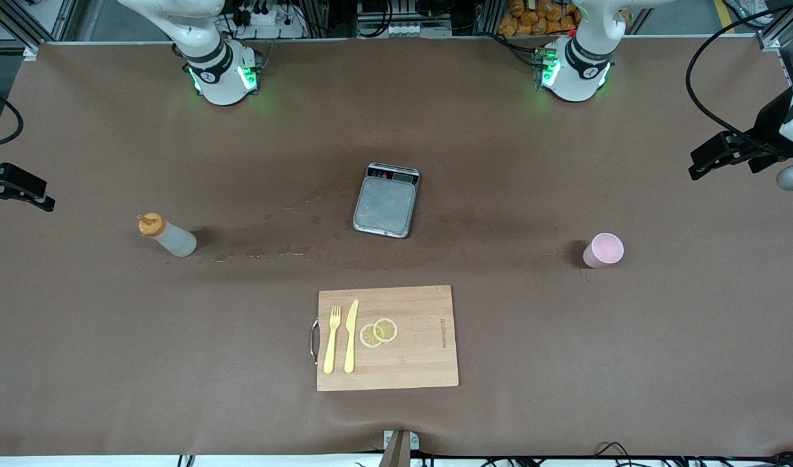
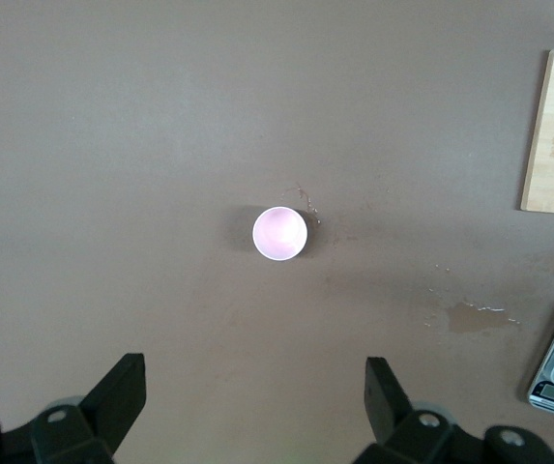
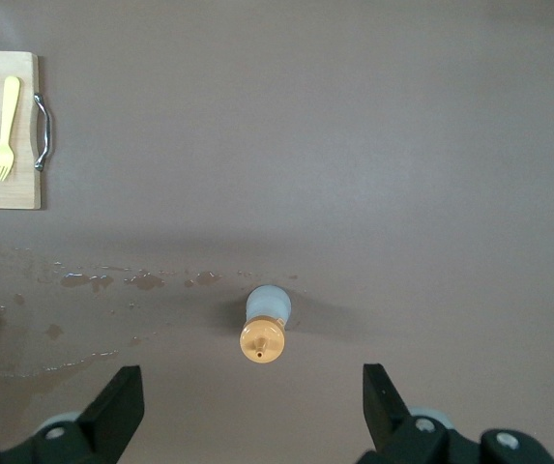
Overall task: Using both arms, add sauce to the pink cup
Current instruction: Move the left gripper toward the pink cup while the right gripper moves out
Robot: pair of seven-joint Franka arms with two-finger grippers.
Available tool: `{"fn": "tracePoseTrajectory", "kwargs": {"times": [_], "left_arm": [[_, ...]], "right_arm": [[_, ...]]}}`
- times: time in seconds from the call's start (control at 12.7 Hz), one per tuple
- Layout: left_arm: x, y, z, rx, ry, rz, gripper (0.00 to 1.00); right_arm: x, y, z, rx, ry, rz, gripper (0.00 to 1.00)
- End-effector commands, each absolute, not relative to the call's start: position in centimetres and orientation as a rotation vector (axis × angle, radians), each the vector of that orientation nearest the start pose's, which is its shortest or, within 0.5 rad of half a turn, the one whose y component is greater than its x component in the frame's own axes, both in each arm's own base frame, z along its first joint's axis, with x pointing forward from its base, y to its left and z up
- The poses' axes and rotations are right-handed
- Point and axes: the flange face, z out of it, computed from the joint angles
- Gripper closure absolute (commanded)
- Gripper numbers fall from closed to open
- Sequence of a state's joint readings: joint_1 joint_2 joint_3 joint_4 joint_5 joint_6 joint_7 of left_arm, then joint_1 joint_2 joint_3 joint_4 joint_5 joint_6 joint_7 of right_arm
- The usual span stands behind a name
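Front view shows the sauce bottle (image 1: 167, 236) standing upright toward the right arm's end of the table (image 1: 111, 337), and the pink cup (image 1: 603, 250) standing upright toward the left arm's end, the two well apart. Between them lie a scale (image 1: 386, 200) and, nearer to the front camera, a wooden cutting board (image 1: 422, 363) carrying a yellow fork (image 1: 332, 339), a yellow knife (image 1: 351, 335) and two lemon slices (image 1: 378, 332). Bare brown surface surrounds both bottle and cup on every side, with wet stains (image 1: 260, 254) spreading from near the bottle toward the scale.

In this view both grippers are cut off by the frame's edges: the right gripper (image 1: 13, 188) pokes in over the table edge at the right arm's end, the left gripper (image 1: 727, 154) over the left arm's end, and their finger spacing is hard to make out here.

The wrist views settle it. The left wrist view looks straight down into the cup (image 2: 279, 233), with the left gripper (image 2: 255, 396) held high above it, fingers (image 2: 122, 391) spread wide and holding nothing. The right wrist view shows the bottle's orange cap (image 3: 262, 340) from above, the right gripper (image 3: 252, 401) likewise spread wide and empty over it. Board and scale appear only as slivers at those views' edges.
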State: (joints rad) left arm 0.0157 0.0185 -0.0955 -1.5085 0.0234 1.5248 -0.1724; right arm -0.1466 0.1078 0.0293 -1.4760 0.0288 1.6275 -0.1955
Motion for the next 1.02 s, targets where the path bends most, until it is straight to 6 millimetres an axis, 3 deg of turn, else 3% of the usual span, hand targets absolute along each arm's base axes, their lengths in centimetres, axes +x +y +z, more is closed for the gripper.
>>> {"fn": "tracePoseTrajectory", "kwargs": {"times": [0.0, 0.24, 0.47, 0.55, 0.71, 0.86, 0.94], "left_arm": [[55.3, -3.5, 63.8, -3.099, -0.113, 0.024, 0.0], [56.4, -2.2, 61.8, -3.105, -0.147, 0.074, 0.0], [57.3, -2.1, 58.9, -3.106, -0.146, 0.086, 0.0], [57.4, -1.9, 57.7, -3.105, -0.152, 0.088, 0.0], [57.8, -1.6, 54.8, -3.105, -0.155, 0.086, 0.0], [58.1, -2.2, 51.3, -3.106, -0.146, 0.088, 0.0], [58.1, -2.2, 49.4, -3.108, -0.146, 0.079, 0.0]], "right_arm": [[59.0, -7.8, 60.7, -3.105, -0.097, -0.058, 0.0], [59.9, -10.6, 58.0, -3.095, -0.029, -0.004, 0.0], [62.3, -13.4, 52.0, -3.085, 0.03, 0.071, 0.0], [62.9, -13.8, 50.2, -3.082, 0.036, 0.099, 0.0], [63.0, -15.7, 48.6, -3.06, 0.088, 0.117, 0.0], [64.2, -16.5, 45.7, -3.067, 0.094, 0.115, 0.0], [64.2, -17.0, 45.2, -3.062, 0.103, 0.119, 0.0]]}}
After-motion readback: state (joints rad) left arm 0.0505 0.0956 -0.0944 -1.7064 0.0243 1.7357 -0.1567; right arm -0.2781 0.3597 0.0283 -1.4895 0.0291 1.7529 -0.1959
